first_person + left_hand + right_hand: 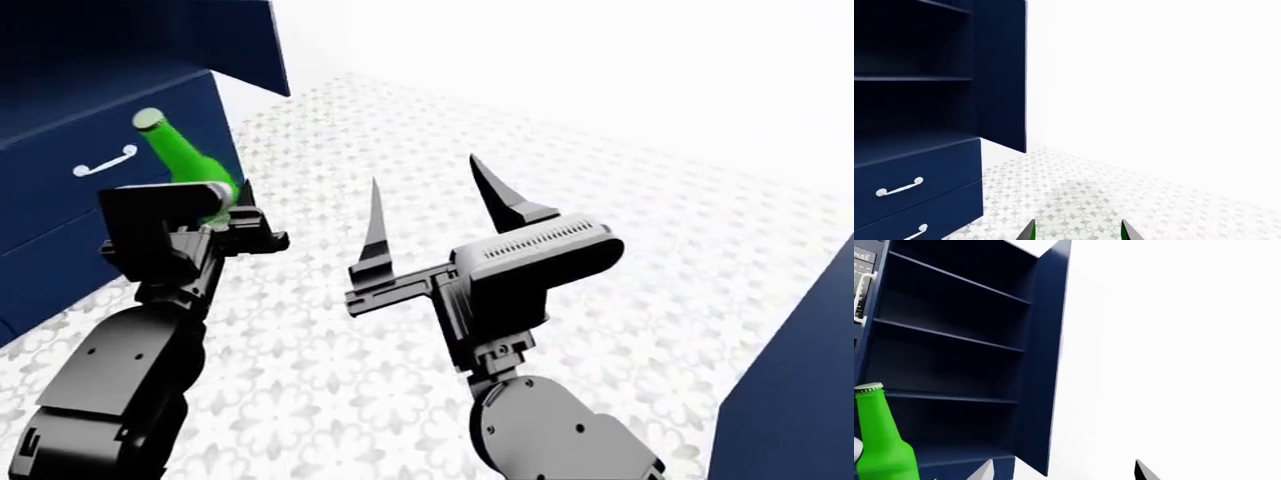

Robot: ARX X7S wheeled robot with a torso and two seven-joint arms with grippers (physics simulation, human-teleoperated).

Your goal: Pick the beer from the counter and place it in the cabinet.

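Green glass stands out: the beer (184, 158) sits clamped in the left gripper (214, 222), neck tilted toward the cabinet (967, 340), just in front of its drawers (80, 170). The right gripper (427, 215) hangs beside it, jaws spread and empty, over the patterned floor (561, 180).

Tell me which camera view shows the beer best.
The head view: the beer shows neck and cap, tilted, its base clamped in the left gripper. The right wrist view cuts off its lower body at the frame edge. The left wrist view shows only green slivers between the fingertips.
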